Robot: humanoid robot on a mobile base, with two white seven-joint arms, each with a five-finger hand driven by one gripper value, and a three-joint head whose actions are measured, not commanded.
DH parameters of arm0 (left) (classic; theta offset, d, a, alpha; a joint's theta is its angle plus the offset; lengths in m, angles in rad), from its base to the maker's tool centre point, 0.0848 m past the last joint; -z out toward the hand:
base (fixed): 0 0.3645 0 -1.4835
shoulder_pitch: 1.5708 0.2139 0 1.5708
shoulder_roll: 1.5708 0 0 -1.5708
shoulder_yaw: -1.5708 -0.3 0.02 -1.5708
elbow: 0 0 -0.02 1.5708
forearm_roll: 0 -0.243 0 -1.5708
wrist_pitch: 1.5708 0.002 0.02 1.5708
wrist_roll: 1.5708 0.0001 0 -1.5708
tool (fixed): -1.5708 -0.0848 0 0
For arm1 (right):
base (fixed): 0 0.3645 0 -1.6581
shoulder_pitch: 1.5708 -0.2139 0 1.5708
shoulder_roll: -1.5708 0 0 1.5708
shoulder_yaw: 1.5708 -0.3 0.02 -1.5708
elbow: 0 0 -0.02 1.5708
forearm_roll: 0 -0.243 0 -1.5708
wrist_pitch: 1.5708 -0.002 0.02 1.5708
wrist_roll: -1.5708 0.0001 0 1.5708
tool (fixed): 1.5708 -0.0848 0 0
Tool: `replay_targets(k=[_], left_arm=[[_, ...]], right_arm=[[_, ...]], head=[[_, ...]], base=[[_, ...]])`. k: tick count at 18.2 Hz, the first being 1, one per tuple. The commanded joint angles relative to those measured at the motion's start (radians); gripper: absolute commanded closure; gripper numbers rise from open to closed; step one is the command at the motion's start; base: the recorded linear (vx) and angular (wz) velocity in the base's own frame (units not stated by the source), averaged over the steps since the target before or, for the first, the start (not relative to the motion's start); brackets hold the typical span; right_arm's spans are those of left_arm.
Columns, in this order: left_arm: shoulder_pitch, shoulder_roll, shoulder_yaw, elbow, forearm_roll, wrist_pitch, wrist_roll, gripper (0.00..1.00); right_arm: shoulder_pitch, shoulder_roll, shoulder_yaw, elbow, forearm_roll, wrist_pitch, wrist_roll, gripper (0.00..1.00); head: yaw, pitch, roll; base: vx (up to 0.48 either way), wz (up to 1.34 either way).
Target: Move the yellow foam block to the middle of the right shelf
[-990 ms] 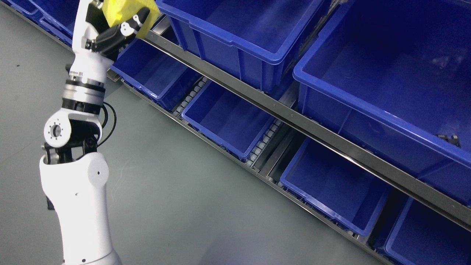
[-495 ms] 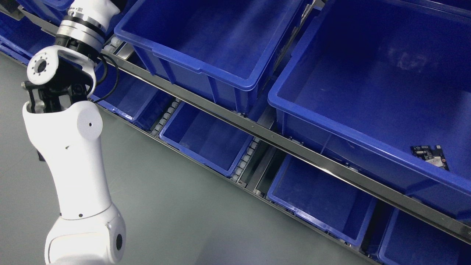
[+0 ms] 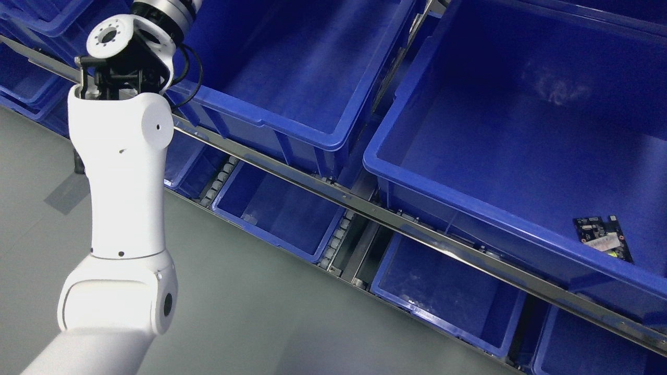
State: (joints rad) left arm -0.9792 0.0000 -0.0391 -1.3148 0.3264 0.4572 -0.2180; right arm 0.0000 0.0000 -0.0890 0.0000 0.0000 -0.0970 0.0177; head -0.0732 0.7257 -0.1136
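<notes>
Left arm raised, hand out of frame

The left arm (image 3: 122,172) reaches past the top edge; its hand and the yellow foam block are unseen, so grip cannot be told. Blue bins (image 3: 292,78) lie rightward.

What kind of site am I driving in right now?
Likely a warehouse or factory parts store: rows of blue plastic bins on a tilted roller rack, a circuit board in one, over a plain grey floor.

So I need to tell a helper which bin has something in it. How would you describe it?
Look at the upper row of blue bins on the rack. Take the large bin at the right end. It alone holds something: a small dark circuit board lying near its front right corner.
</notes>
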Motion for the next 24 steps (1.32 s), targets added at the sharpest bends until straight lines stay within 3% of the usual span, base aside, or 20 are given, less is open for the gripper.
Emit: replay_targets(k=[1,3,4,10,15,19,22,24], left_arm=[[-0.108,0.017,-0.151,0.362,-0.003,0.001,0.009,0.24],[-0.108,0.017,-0.166,0.359,-0.010,0.003,0.008,0.04],[-0.110,0.017,-0.165,0.353,-0.009,0.001,0.005,0.00],[-0.101,0.017,-0.067,0.194,-0.007,-0.009,-0.003,0.00],[-0.023,0.017,0.063,-0.156,-0.006,-0.020,-0.004,0.00],[0.152,0.017,0.093,-0.407,-0.004,-0.038,-0.011,0.00],[0.233,0.017,0.105,-0.406,-0.004,-0.249,-0.122,0.00],[0.293,0.021,0.111,-0.406,-0.004,-0.333,-0.223,0.00]], right_arm=[[-0.002,-0.017,0.000,-0.017,0.000,0.000,0.001,0.00],[-0.002,-0.017,0.000,-0.017,0.000,0.000,0.001,0.00],[-0.002,-0.017,0.000,-0.017,0.000,0.000,0.001,0.00],[-0.002,-0.017,0.000,-0.017,0.000,0.000,0.001,0.00],[-0.002,-0.017,0.000,-0.017,0.000,0.000,0.001,0.00],[-0.002,-0.017,0.000,-0.017,0.000,0.000,0.001,0.00],[-0.002,-0.017,0.000,-0.017,0.000,0.000,0.001,0.00],[-0.002,-0.017,0.000,-0.017,0.000,0.000,0.001,0.00]], head=[[0.0000,0.000,0.000],[0.0000,0.000,0.000],[0.0000,0.000,0.000],[0.0000,0.000,0.000],[0.0000,0.000,0.000],[0.0000,0.000,0.000],[0.0000,0.000,0.000],[0.0000,0.000,0.000]], base=[[0.026,-0.01],[0.013,0.00],[0.000,0.00],[0.000,0.00],[0.000,0.00],[-0.005,0.01],[0.000,0.00],[0.000,0.00]])
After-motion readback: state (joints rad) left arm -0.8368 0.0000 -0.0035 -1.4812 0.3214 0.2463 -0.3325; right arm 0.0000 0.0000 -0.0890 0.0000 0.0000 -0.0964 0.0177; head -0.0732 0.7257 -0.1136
